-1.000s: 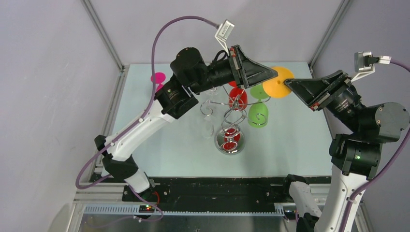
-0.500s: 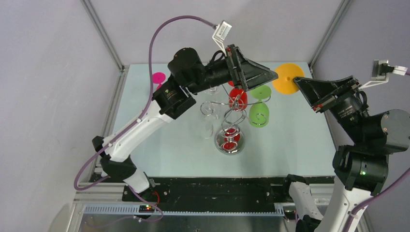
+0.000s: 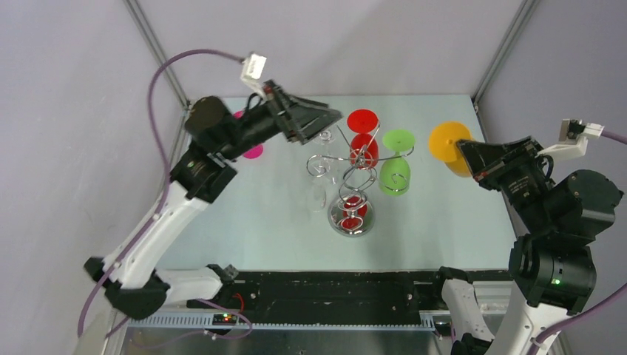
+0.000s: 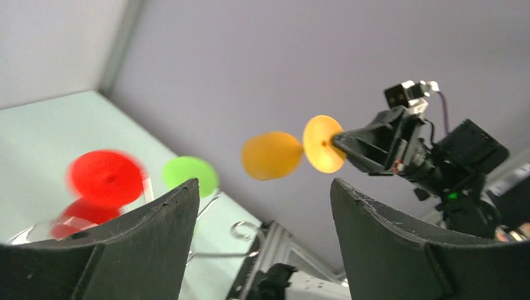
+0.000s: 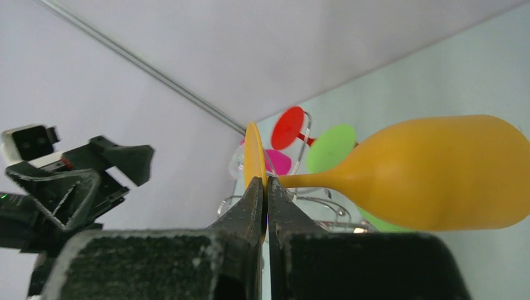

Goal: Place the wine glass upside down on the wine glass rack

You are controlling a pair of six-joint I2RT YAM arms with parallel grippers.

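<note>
We judge orange wine glass (image 5: 431,181) light, slick, bowl-heavy (plastic, probably). Right gripper (image 5: 263,187) clamps foot rim, a sound hold. Left gripper (image 4: 264,187) wide apart, empty.

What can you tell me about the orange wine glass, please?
The orange wine glass looks like smooth plastic: a flat round foot, thin stem and rounded bowl, all orange. It is held in the air at the table's far right, foot turned up toward the overhead camera, bowl beneath. The right gripper is shut on the foot's rim; it is clear of the wine glass rack.
</note>
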